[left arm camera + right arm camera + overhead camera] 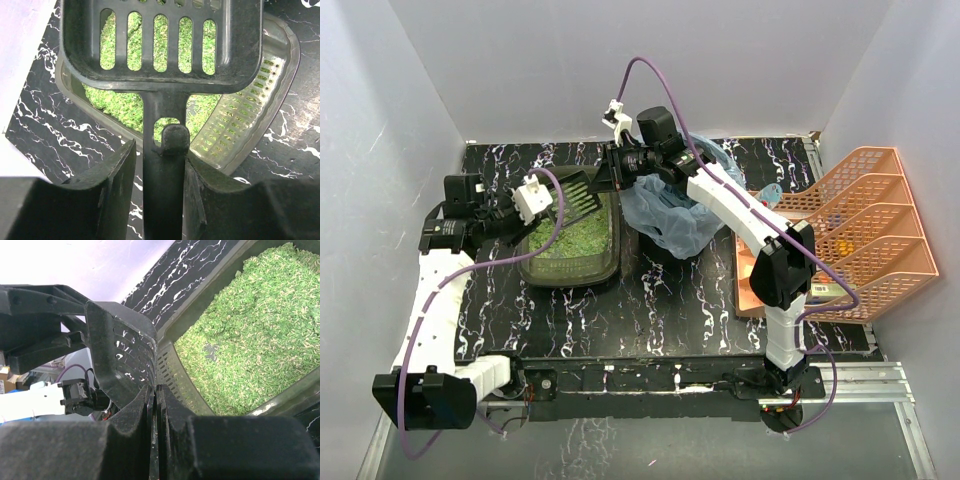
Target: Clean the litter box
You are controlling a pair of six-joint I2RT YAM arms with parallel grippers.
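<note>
While I watch from the top camera, the left arm runs up the left edge of the counter (660, 300), folds at the elbow and turns its wrist inward, toward the right. The left claw (160, 162) is part open around the black handle of a slotted scoop (165, 80), one finger on each side of it. The scoop head hangs over the far end of the litter box (570, 277), tilted, with green litter (250, 330) showing through its slots in the left wrist view. The right arm rises from its base, bends at a high elbow and stretches up and left across the blue-bagged bin (670, 220), wrist angled down. The right claw (155, 395) sits at the box's far right corner, fingers drawn to a thin slit. It looks pinched on the scoop head's edge there, though the contact itself is hard to make out. The litter box lies flat on the counter, left of centre, just beside the bin and between the two claws. The scoop head reaches the right claw, its edge between the fingers. An orange organiser (860, 230) sits at the right edge, well away.
</note>
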